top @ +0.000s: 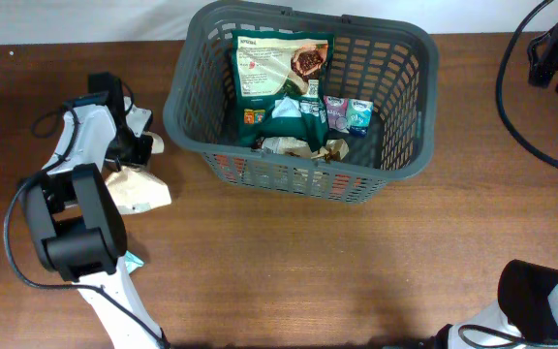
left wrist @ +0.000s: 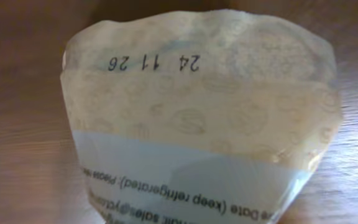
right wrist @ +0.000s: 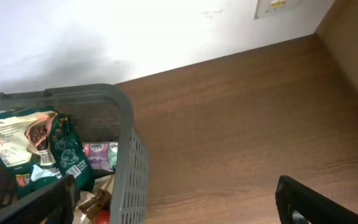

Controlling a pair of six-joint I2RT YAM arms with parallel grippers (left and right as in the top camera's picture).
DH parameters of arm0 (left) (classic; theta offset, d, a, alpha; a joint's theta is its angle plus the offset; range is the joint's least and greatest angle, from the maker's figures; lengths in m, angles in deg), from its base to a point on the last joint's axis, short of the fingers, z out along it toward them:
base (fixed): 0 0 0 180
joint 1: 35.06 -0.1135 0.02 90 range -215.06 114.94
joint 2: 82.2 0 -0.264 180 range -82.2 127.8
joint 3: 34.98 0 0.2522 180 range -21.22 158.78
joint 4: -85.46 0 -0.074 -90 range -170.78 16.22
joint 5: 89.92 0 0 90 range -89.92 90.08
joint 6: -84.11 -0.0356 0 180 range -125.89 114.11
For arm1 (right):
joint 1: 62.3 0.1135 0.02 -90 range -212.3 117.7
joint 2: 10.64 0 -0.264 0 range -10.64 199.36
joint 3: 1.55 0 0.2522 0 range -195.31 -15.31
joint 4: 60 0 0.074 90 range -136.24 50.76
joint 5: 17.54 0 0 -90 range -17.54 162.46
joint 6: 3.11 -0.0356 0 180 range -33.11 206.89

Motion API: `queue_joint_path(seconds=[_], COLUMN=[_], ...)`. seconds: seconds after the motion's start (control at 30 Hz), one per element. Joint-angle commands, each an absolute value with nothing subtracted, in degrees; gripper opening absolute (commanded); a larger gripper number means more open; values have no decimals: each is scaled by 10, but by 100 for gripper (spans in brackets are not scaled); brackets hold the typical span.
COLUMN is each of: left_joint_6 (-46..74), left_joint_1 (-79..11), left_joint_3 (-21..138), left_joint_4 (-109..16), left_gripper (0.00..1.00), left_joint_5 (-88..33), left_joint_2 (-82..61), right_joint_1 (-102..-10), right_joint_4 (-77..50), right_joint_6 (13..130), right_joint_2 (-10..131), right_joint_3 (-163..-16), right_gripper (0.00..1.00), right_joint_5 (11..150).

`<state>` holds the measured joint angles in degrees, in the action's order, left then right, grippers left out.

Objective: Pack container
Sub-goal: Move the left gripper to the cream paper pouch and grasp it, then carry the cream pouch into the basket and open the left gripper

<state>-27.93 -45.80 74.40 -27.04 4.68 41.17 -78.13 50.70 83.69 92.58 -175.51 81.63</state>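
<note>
The container [top: 407, 73], a dark grey slatted basket with a thick rim, stands on the brown wooden table [top: 356, 262] in the upper middle of the overhead frame, its far edge close to the white wall. Inside it, a green snack pack [top: 281, 66] with a cream label leans against the far wall. To the right of that lie two small packs, one purple [top: 337, 111] and one teal [top: 358, 115], and some brown wrappers [top: 303, 147] sit against the near wall.

The left arm [top: 85, 145], white and black, runs up the left side of the overhead frame. The left gripper [top: 136, 147] is closed on a pale cream pouch [top: 136, 189] that lies on the table, well apart from the basket's left wall. In the left wrist view this pouch [left wrist: 197, 112] fills almost the whole picture. It is translucent, stamped "24 11 26" near its top edge, with a light blue printed band across its lower part. No fingers show there, but they are clamped on the pouch.

The right arm [top: 541, 305] sits in the lower right corner of the overhead frame, far from the basket. In its wrist view the right gripper [right wrist: 174, 186] has its two black fingers [right wrist: 309, 202] spread wide at the bottom edge, with nothing between them. The basket's corner [right wrist: 126, 143] fills the lower left.
</note>
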Motion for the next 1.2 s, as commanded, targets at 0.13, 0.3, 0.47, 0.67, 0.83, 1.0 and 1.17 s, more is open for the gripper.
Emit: queue_joint_path(seconds=[0.13,0.3,0.47,0.67,0.83,1.0,1.17], left_joint_6=[-274,-274,-274,-274,-287,-287,-287], left_joint_1=[-461,-459,-443,-354,-249,-178,-148], left_joint_3=[893,955,960,960,960,960,960], left_joint_4=[-272,-308,-381,-397,-396,-388,-357], left_gripper=[1,1,1,1,1,43,99], left_joint_5=[38,-71,-297,-370,-369,-281,-179], left_joint_2=[247,174,135,146,185,239,288], right_joint_1=[-785,-784,-784,-784,-784,-784,-784], right_joint_4=[511,511,511,511,511,511,511], right_joint_6=[834,834,834,834,834,834,834], right_joint_2=[916,916,916,916,916,916,916], right_joint_3=[-1753,-1753,-1753,-1753,-1753,-1753,-1753], right_gripper=[99,99,99,99,99,99,99], right_joint_5=[824,824,824,824,824,824,827])
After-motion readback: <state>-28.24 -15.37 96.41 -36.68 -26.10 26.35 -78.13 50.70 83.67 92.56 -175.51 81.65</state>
